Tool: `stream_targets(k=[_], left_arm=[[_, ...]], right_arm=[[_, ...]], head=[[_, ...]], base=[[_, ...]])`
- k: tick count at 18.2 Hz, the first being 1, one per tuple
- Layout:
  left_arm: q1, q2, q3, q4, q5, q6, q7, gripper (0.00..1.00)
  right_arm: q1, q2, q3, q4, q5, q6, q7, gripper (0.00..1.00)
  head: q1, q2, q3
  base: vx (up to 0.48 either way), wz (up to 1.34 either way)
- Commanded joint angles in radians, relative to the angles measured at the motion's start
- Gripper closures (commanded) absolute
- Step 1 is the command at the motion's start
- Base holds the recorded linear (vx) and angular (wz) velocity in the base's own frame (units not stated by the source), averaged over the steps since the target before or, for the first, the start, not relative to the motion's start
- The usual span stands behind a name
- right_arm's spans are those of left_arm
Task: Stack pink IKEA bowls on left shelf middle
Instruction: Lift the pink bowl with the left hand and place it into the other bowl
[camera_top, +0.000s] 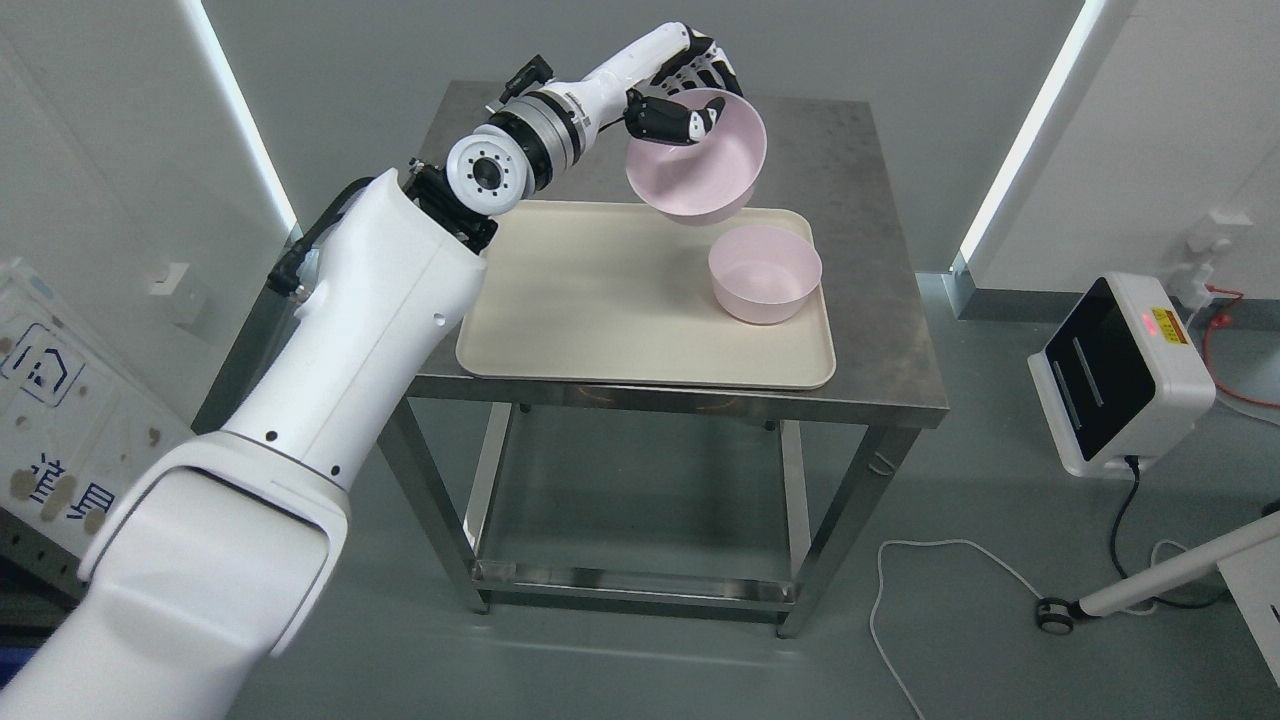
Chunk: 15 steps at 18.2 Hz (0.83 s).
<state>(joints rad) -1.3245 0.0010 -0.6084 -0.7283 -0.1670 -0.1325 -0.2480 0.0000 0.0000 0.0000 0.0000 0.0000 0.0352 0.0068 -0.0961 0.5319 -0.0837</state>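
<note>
Not much readable text here, sorry: the white box unit (1120, 385) on the floor at the right has a yellow sticker and a small red light on top, but the print is too tiny to make out, and the white panel (55, 430) at the far left shows a blue house-like icon and some blue characters you can't properly read from this angle. No brand mark is visible on either bowl. Your left hand (690, 95) is up over the back of the bench (880, 330), fingers clamped on the rim of the held pink bowl (700, 160), with some fingers outside the wall and a thumb tucked inside it. That bowl is in the air, tilted so its opening faces toward you, hanging just above and behind the second pink bowl (765, 273). The second one sits upright on the cream tray (600, 310), close to the tray's right edge and near its back right corner. The rest of the tray, left and front, is bare surface. The tray's front edge runs close to the bench's front edge, while a strip of bare steel shows along the right side and at the back. Under the bench you get a lower rail frame and open floor. A white cable (930, 560) loops on the floor at the lower right, next to a white pole on a caster (1150, 580).
</note>
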Motion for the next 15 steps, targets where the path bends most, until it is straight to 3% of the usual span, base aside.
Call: stream_targets(k=[1, 9, 15], left_arm=[[-0.01, 0.016, -0.372, -0.109, 0.002, -0.001, 0.064, 0.99], [-0.012, 0.016, -0.308, -0.036, 0.004, 0.137, 0.216, 0.98], [-0.012, 0.016, -0.294, -0.06, 0.089, 0.156, 0.22, 0.92]], right_arm=[[0.029, -0.017, -0.011, -0.034, 0.0, -0.001, -0.001, 0.0], [0.029, -0.017, -0.011, -0.034, 0.0, 0.0, -0.001, 0.0], [0.029, -0.017, -0.012, -0.034, 0.0, 0.0, -0.001, 0.0]], head=[[0.0, 0.0, 0.0], [0.0, 0.0, 0.0], [0.0, 0.0, 0.0]], base=[[0.0, 0.0], [0.0, 0.0], [0.0, 0.0]])
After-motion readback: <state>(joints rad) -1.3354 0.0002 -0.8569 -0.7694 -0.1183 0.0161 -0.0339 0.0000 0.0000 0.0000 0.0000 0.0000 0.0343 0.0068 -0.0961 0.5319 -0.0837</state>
